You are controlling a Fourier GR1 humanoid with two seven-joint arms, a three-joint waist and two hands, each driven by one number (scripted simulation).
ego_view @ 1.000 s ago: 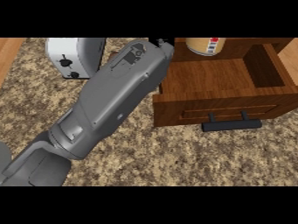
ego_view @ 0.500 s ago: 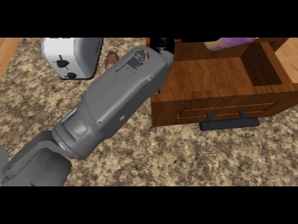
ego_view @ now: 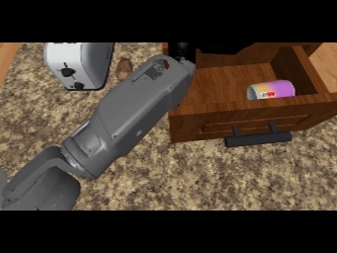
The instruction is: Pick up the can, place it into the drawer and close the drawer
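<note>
Looking at it from where I'm standing, the can (ego_view: 271, 90) is already lying on its side inside the open wooden drawer (ego_view: 222, 84), over toward the drawer's right wall. So I'd say the pick and the drop-off are done. What's left is the closing part: the drawer is pulled out over the speckled counter (ego_view: 200, 173), its dark handle (ego_view: 258, 139) sticking out front with nothing touching it. One grey forearm (ego_view: 127, 118) reaches up diagonally across the counter to the drawer's back left corner. Only a dark bit of the robot hand (ego_view: 183, 50) shows at the top there, so honestly I can't tell what state it's in. White toaster (ego_view: 77, 64) sits off to the left.
</note>
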